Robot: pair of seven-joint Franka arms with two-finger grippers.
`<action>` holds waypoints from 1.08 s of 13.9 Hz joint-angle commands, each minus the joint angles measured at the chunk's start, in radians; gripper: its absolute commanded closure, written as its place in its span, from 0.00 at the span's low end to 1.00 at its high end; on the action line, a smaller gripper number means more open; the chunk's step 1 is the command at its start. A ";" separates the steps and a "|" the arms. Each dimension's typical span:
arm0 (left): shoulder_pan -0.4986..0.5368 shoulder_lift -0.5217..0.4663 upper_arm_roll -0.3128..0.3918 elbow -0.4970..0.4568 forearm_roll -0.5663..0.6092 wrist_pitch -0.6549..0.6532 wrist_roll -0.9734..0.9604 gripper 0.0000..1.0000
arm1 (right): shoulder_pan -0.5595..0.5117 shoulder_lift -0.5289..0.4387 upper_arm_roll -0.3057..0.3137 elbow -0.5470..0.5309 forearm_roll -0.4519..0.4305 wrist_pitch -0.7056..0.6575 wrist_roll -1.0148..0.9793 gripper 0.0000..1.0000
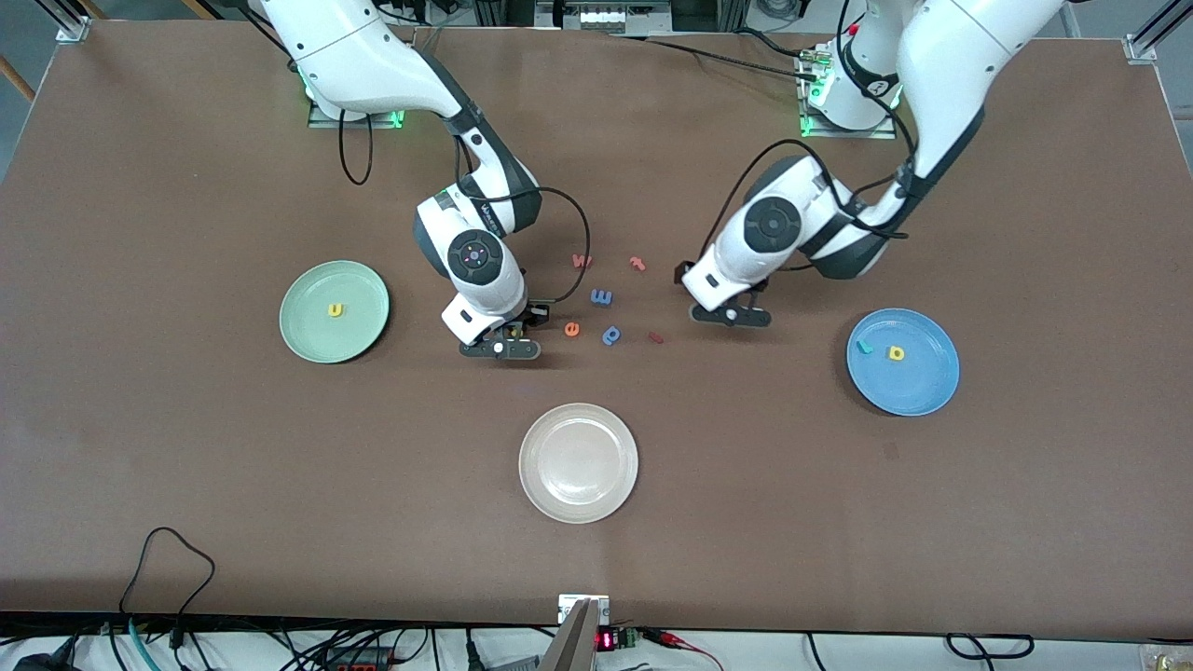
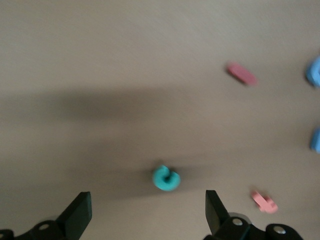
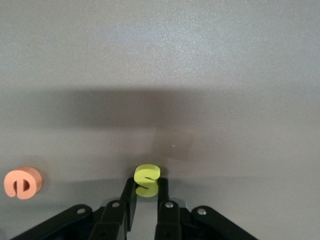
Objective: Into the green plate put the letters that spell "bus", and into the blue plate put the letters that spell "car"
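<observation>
The green plate lies toward the right arm's end and holds a yellow u. My right gripper is low at the table beside that plate, shut on a yellow s that sticks out past its fingertips. The blue plate lies toward the left arm's end with a teal r and a yellow a-shaped letter in it. My left gripper hangs open just over the table. A teal c lies on the table just ahead of its wide-apart fingers.
A white plate sits nearer to the front camera, mid-table. Between the two grippers lie loose letters: an orange e, a blue p, a blue piece and red pieces.
</observation>
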 commanded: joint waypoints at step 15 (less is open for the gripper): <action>-0.044 0.097 0.002 -0.013 0.335 0.050 -0.021 0.70 | -0.499 -0.310 -0.011 -0.357 -0.009 -0.105 -0.496 0.35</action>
